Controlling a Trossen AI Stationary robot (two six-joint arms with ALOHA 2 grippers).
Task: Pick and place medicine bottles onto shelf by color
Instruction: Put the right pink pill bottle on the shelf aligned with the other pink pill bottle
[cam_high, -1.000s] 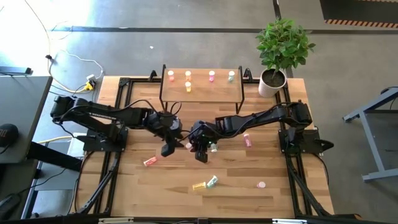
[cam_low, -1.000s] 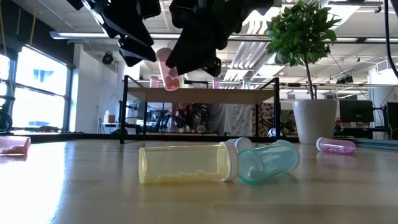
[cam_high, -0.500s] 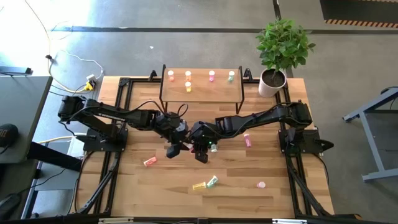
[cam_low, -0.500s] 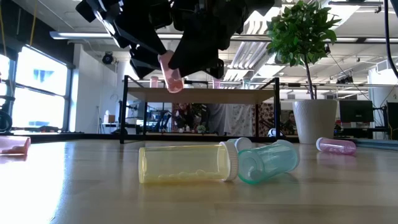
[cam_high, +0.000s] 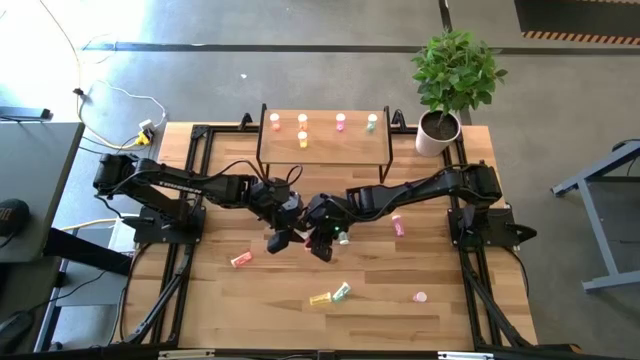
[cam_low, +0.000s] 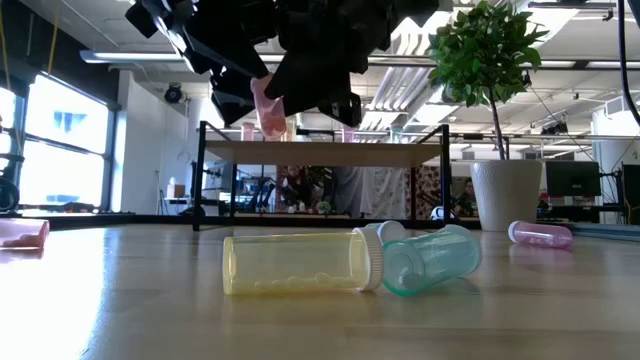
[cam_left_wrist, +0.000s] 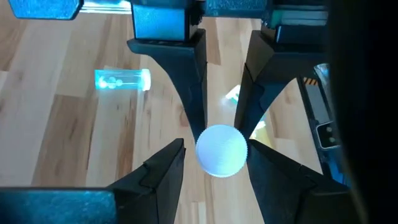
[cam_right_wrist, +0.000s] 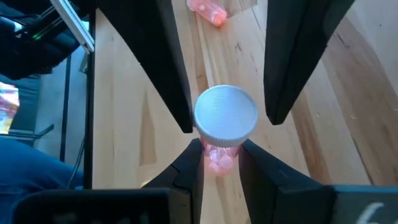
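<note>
A light-wood worktop stands on a grey concrete floor, with a potted plant at its far right corner. The shelf sits at the far edge and carries five upright bottles: one yellow, two orange, one pink, one green.

At the worktop centre the left gripper and right gripper meet tip to tip. The right jaws grip the pink bottle. The left jaws are part open, with their tips on either side of its cap.

The high view hides the held bottle. The low view shows it raised well above the worktop, level with the shelf board. The right wrist view shows its ribbed white cap.

A yellow bottle and a green bottle lie with the yellow one's cap against the green one's base.
</note>
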